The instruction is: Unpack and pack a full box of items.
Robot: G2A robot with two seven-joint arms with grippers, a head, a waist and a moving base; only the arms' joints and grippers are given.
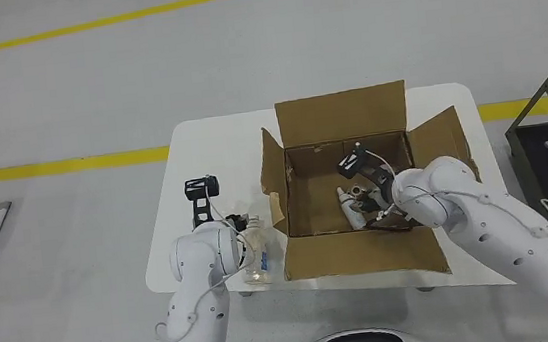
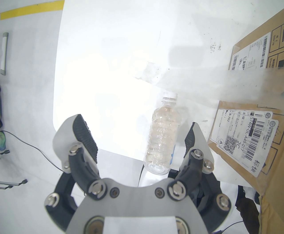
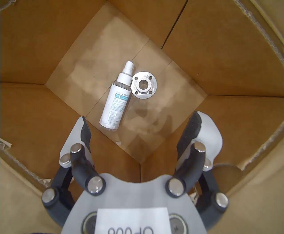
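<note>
The left gripper (image 2: 137,128) hovers, fingers apart, over a water bottle (image 2: 163,137) beside the box (image 2: 248,137). The right gripper (image 3: 140,121), likewise spread, hangs inside it above a spray bottle (image 3: 117,99) and metal flange (image 3: 144,85).

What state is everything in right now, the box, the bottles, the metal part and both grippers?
box, open, flaps spread.
spray bottle, lying on its side on the box floor.
metal flange, lying flat against the spray bottle.
water bottle, capped, ungripped, outside the box.
left gripper, open, water bottle ahead of it.
right gripper, open, empty, above the box floor.
</note>
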